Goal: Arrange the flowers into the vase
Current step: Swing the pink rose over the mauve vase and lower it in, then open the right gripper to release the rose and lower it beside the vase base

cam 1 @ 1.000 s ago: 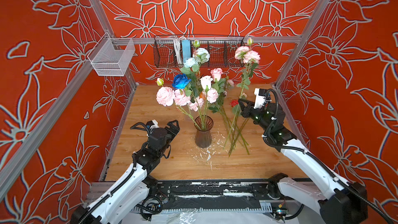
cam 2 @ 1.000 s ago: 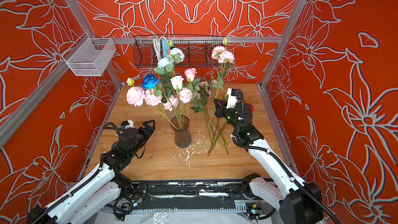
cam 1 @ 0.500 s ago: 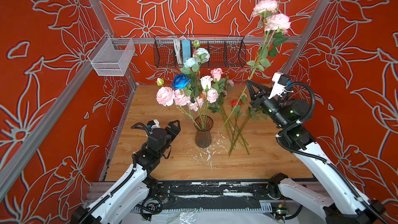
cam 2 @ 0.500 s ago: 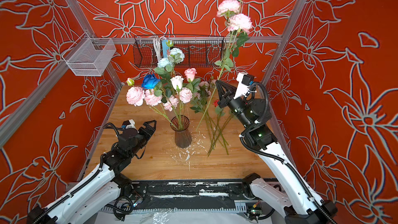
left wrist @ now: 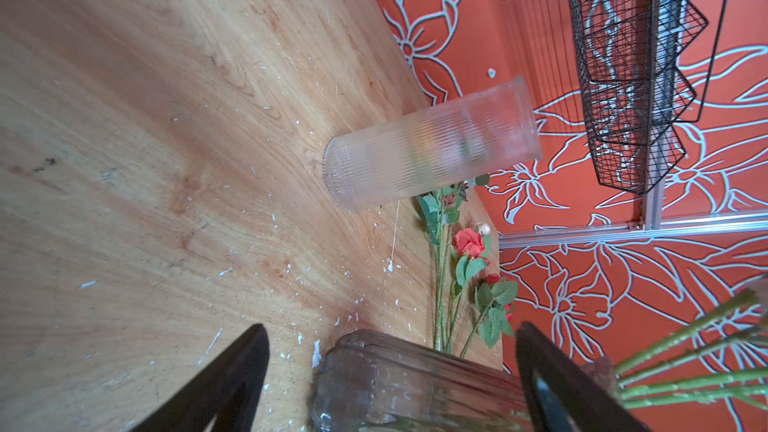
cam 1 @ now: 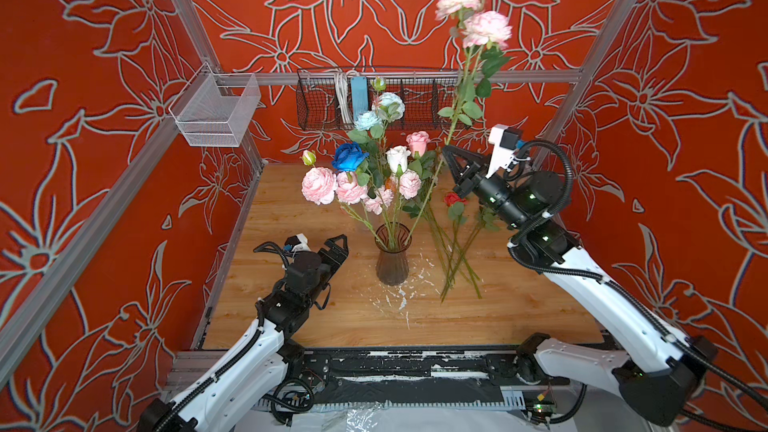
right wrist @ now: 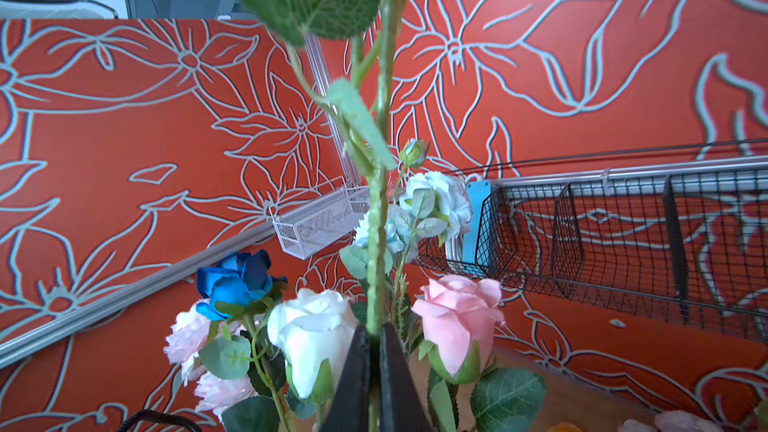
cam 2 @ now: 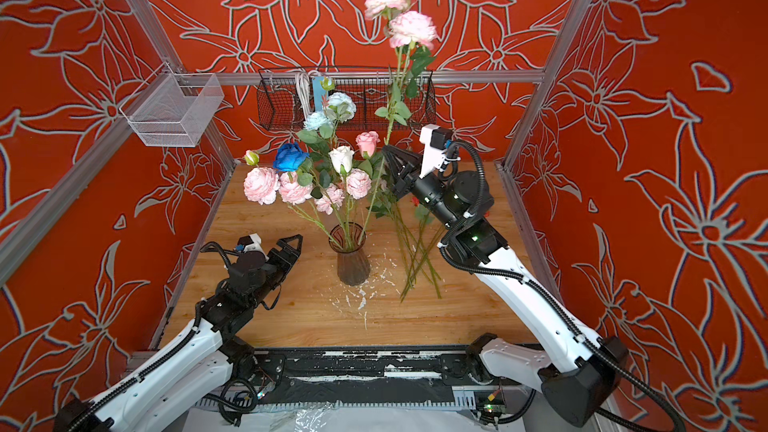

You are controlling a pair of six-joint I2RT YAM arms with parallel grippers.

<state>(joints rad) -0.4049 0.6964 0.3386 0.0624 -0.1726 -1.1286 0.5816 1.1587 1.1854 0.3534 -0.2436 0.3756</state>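
A long green-stemmed spray of pale pink artificial peonies (cam 1: 486,29) stands steeply tilted, its blooms high against the red patterned wall (cam 1: 291,14) in both top views (cam 2: 412,29). The right gripper (cam 1: 445,150) is clamped on its stem partway down. In the right wrist view the two black fingers (right wrist: 353,367) press together with the green stem between them. Below the grip the stem slants down and leftward to the mouth of the smoky ribbed glass vase (cam 1: 392,263). Its foot seems to sit inside the rim, though the other stems there make that hard to confirm.

The vase stands upright near the middle of the wooden table (cam 1: 291,209). It holds a bunch with a deep blue rose (cam 1: 350,156), a white rose (cam 1: 398,157), light blue blooms and several pale pink ones. Just right of the vase, loose flowers (cam 1: 453,255) lie flat on the wood below the right arm, among them a red rose (cam 1: 454,199).

The left gripper (cam 1: 337,243) hovers low just left of the vase. Its jaws are spread wide and hold nothing, and it stays clear of the glass.
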